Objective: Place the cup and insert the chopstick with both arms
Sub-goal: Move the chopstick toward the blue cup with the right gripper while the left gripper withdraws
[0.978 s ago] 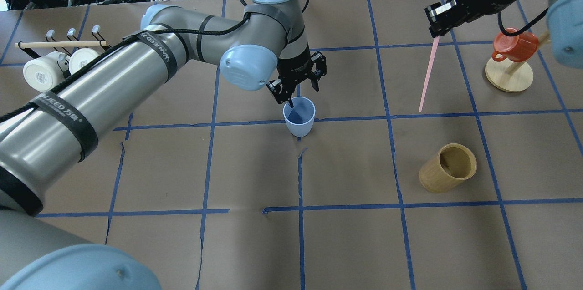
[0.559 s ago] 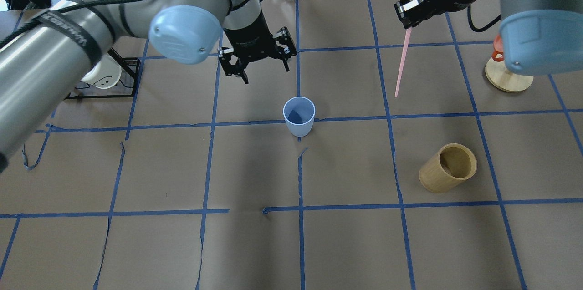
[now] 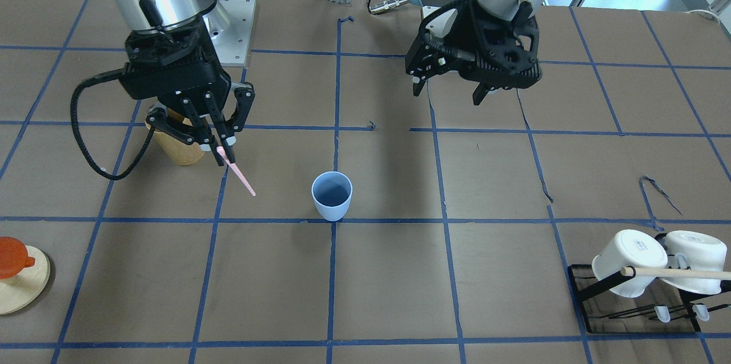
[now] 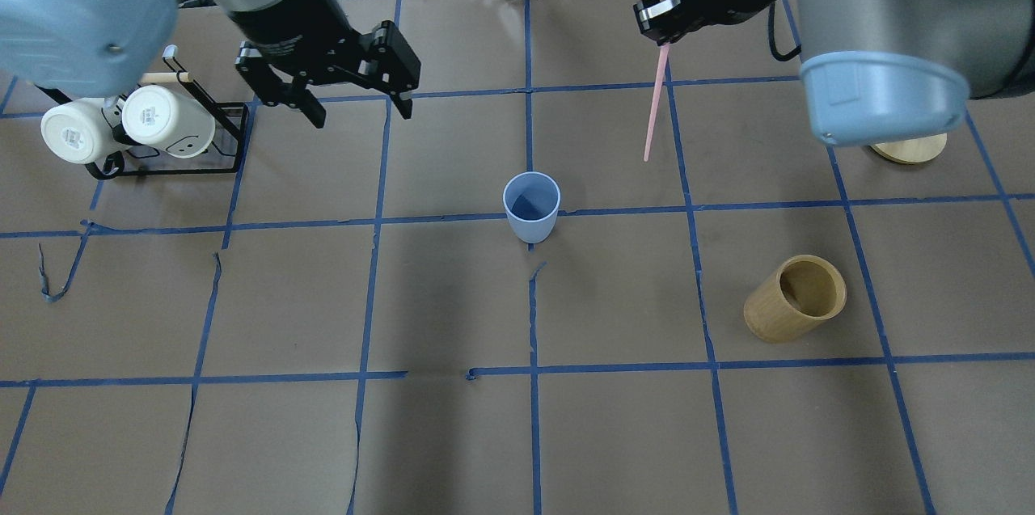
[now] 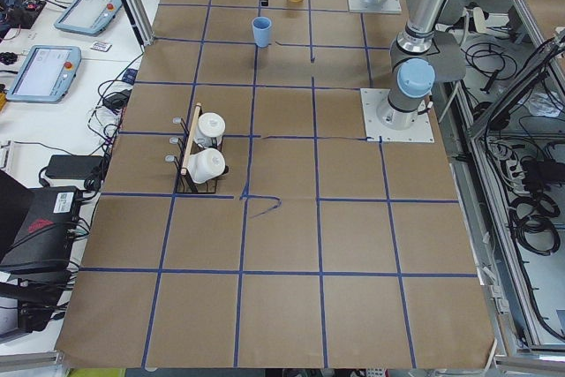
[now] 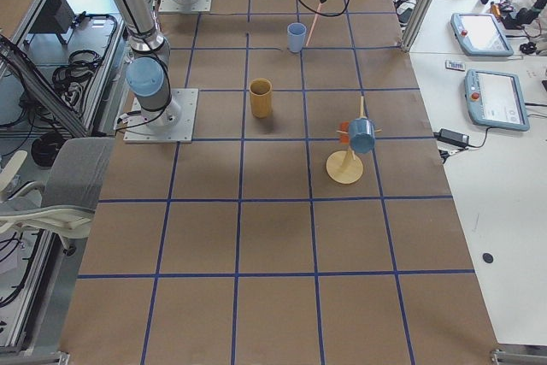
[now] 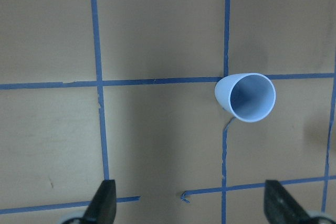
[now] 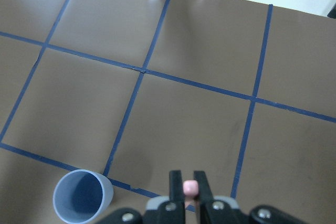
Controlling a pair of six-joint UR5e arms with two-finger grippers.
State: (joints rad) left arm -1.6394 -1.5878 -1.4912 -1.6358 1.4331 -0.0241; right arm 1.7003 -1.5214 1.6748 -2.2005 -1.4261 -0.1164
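Note:
The light-blue cup (image 4: 531,206) stands upright at a tape crossing mid-table, nothing inside; it also shows in the front view (image 3: 331,195) and both wrist views (image 7: 245,97) (image 8: 83,203). My left gripper (image 4: 361,117) is open and empty, raised well to the far left of the cup (image 3: 447,96). My right gripper (image 4: 661,42) is shut on a pink chopstick (image 4: 653,107) that hangs downward, its tip above the table, to the far right of the cup. In the front view the chopstick (image 3: 240,176) slants toward the cup from the right gripper (image 3: 223,150).
A tan bamboo cylinder (image 4: 796,297) stands upright at the near right. A black rack with white mugs (image 4: 129,127) and a wooden rod sits at the far left. A round wooden stand (image 4: 910,149) with an orange cup (image 3: 11,255) is at the far right.
My left gripper let go of the cup and drew back up and to the far left, staying open. My right arm carried the chopstick leftward, closer to the cup.

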